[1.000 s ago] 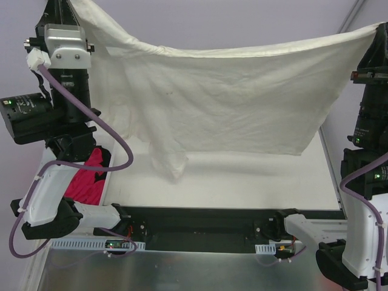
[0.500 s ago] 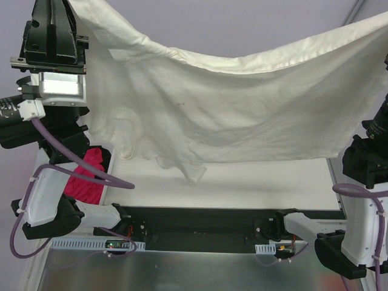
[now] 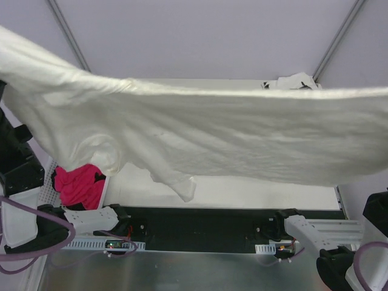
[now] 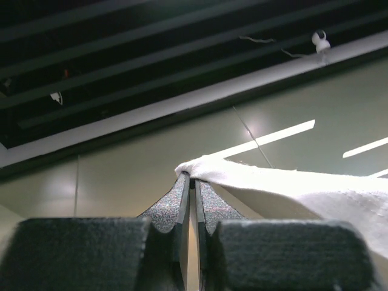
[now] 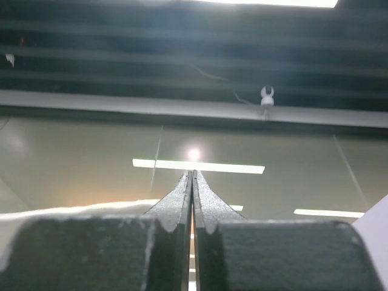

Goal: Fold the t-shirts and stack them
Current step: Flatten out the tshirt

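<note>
Left gripper (image 4: 193, 179) is fully closed, pinching the shirt (image 3: 242, 133) by its edge right at the tips. Right gripper (image 5: 192, 174) is clamping tight too, with the shirt edge running in low on its left; the pinch point itself is hidden. Shirt is hanging stretched wide above the table (image 3: 254, 193), one sleeve drooping. Other shirt (image 3: 295, 80) is lying crumpled at the table's far edge.

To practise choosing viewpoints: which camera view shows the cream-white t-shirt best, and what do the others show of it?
Top external: the cream-white t-shirt spreads across the whole frame, lifted. Left wrist shows only a pinched corner; right wrist, just a pale strip.
</note>
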Tool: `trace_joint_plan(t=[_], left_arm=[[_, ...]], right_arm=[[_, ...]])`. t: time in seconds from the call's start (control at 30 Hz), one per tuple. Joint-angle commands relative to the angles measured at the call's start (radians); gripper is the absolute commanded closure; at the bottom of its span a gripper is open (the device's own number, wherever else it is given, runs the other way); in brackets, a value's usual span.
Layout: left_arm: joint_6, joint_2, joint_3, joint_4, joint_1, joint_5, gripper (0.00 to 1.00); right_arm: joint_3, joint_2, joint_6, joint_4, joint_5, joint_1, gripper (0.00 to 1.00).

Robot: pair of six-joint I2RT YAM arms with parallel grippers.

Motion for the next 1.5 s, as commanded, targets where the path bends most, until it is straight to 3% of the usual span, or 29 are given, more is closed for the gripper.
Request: trace_joint_plan(t=[0.0, 0.33, 0.5, 0.63, 0.8, 1.0, 1.13, 1.3, 1.47], left_arm=[[-0.056, -0.044, 0.006, 0.059, -0.009, 0.039, 1.0], [-0.104, -0.068, 0.001, 0.002, -0.006, 0.036, 1.0], [-0.065, -0.068, -0.074, 0.003, -0.005, 0.007, 1.0], [-0.047, -0.036, -0.103, 0.006, -0.005, -0.034, 1.0], [0.019, 0.013, -0.172, 0.059, -0.005, -0.112, 1.0], [0.088, 0.146, -0.172, 0.114, -0.006, -0.199, 1.0], [0.113, 0.243, -0.157, 0.149, -0.005, -0.267, 1.0], [0.128, 0.3, -0.159, 0.187, 0.006, -0.318, 1.0], [0.154, 0.321, -0.247, 0.272, 0.031, -0.384, 1.0]], right_arm=[[-0.006, -0.037, 0.026, 0.054, -0.039, 0.001, 0.99], [-0.013, -0.04, 0.046, 0.003, -0.028, -0.005, 0.99], [-0.115, -0.046, 0.046, -0.018, -0.013, -0.006, 0.99], [-0.144, -0.015, 0.043, -0.161, 0.021, -0.005, 0.98], [-0.162, 0.069, 0.04, -0.284, 0.173, -0.005, 0.94], [-0.087, 0.232, 0.177, -0.607, 0.271, -0.005, 0.82], [-0.087, 0.313, 0.325, -0.826, 0.181, -0.005, 0.68], [-0.16, 0.38, 0.501, -0.977, 0.05, -0.005, 0.63], [-0.299, 0.384, 0.572, -1.097, -0.059, -0.005, 0.55]])
